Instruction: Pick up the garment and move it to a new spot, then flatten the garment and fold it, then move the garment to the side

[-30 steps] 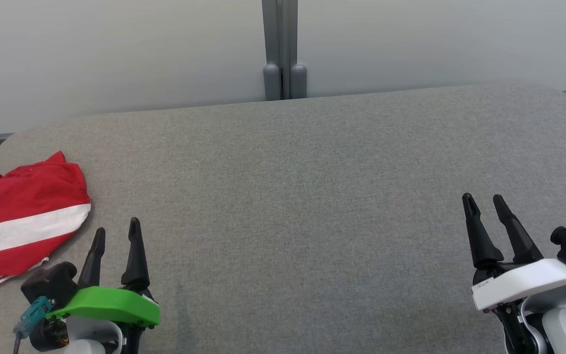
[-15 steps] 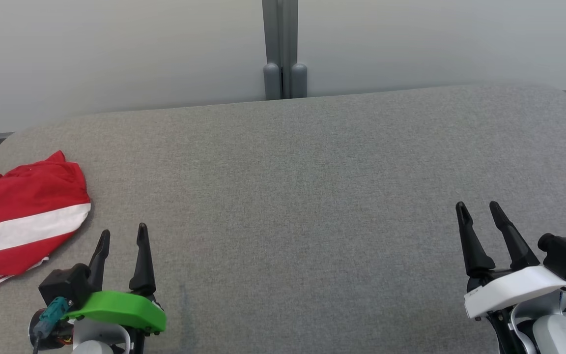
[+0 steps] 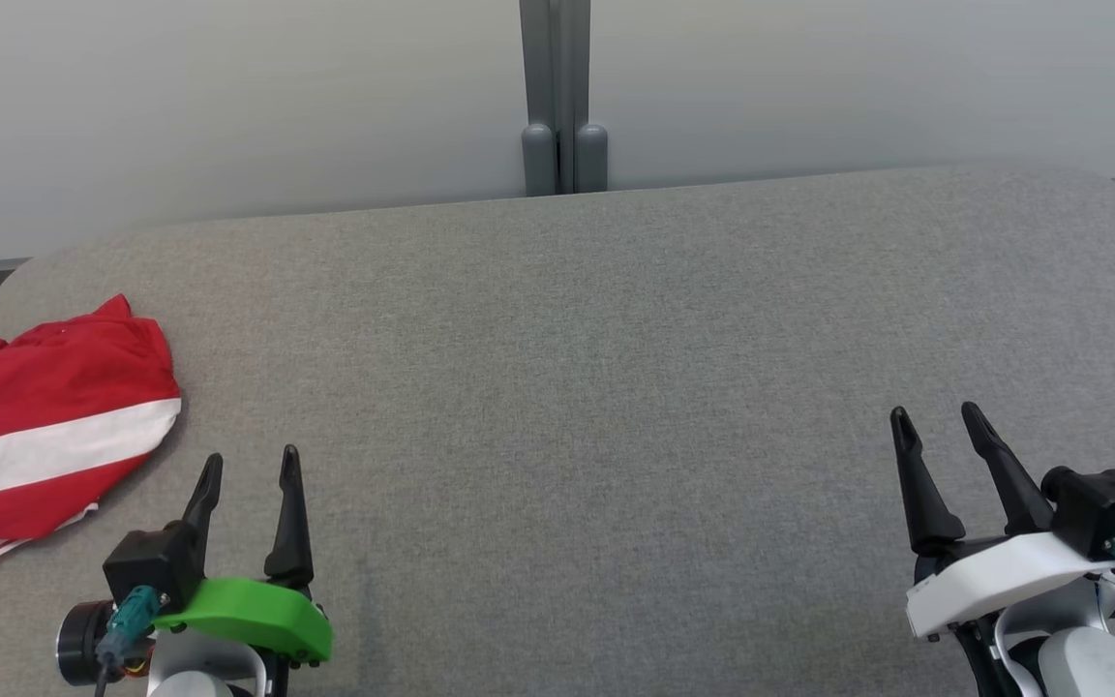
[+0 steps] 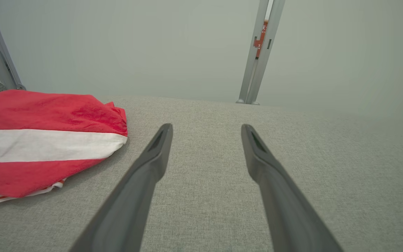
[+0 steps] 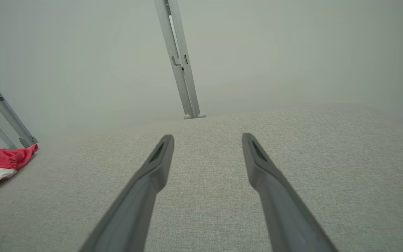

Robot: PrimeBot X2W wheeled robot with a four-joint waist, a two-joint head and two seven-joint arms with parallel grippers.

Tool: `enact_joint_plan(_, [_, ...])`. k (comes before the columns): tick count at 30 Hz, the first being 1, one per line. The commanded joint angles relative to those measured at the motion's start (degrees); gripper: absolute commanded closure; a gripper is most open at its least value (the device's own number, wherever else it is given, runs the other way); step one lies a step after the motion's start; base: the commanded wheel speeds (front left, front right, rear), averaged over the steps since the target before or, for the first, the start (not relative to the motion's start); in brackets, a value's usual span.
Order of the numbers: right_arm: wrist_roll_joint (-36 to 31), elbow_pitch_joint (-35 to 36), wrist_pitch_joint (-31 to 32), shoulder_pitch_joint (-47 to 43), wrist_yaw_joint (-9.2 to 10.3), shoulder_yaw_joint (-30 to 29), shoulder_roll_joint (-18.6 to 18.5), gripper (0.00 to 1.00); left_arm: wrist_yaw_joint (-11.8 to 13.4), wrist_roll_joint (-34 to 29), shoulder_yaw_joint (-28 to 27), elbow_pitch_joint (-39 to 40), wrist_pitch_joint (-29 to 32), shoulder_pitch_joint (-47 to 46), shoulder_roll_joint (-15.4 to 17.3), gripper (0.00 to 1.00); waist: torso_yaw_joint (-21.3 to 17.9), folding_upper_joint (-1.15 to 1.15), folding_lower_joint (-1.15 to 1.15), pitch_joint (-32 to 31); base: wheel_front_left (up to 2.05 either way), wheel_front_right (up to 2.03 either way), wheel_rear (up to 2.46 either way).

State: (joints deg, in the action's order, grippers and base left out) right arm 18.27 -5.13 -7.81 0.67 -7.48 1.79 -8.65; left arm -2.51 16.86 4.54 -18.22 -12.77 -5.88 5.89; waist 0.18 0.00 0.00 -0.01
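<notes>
the garment (image 3: 45, 426), red with a broad white band across it, lies bunched at the left edge of the head view, about halfway down, and its left part runs out of the frame. a striped red-and-white hem shows under its lower edge. it rests on the grey fabric worktop (image 3: 567, 339), near the rounded far-left corner.

just to its lower right is the left claw (image 3: 251, 457), its two dark fingers spread apart, pointing up the frame and holding nothing. it is near the garment but not touching it. in the left wrist view the cloth sits left of the fingers, with bare worktop between the tips. a green cover (image 3: 248, 615) sits behind this claw.

the right claw (image 3: 935, 411) is at the lower right of the head view, well apart from the garment. its fingers are also spread and empty, above a white cover (image 3: 993, 576).

beyond the worktop's far edge stands a pale wall (image 3: 228, 97), with a grey upright post (image 3: 562, 97) at top centre.
</notes>
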Motion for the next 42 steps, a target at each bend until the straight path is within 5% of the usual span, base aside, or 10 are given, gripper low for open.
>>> enact_joint_plan(1, [-1.4, 0.6, 0.2, -0.2, -0.02, -0.4, 0.2, 0.00, 0.3, -1.4, 0.2, -0.1, -0.5, -1.0, 0.4, 0.00, 0.1, 0.00, 0.00, 0.0, 0.00, 0.00, 0.00])
enact_joint_plan(21, [-10.0, 1.0, 1.0, -1.4, -0.02, -2.1, 2.4, 0.00, 0.5, -8.1, 0.7, -1.3, -2.7, -1.1, 0.3, 0.00, 0.5, 0.00, 0.00, 0.1, 0.00, 0.00, 0.00])
enact_joint_plan(42, [-8.1, 1.1, 1.1, -1.4, -0.02, -1.3, 2.2, 0.00, 0.7, -5.8, 0.0, -1.9, -2.4, -1.9, -0.6, 0.00, 3.1, 0.00, 0.00, 0.5, 0.00, 0.00, 0.00])
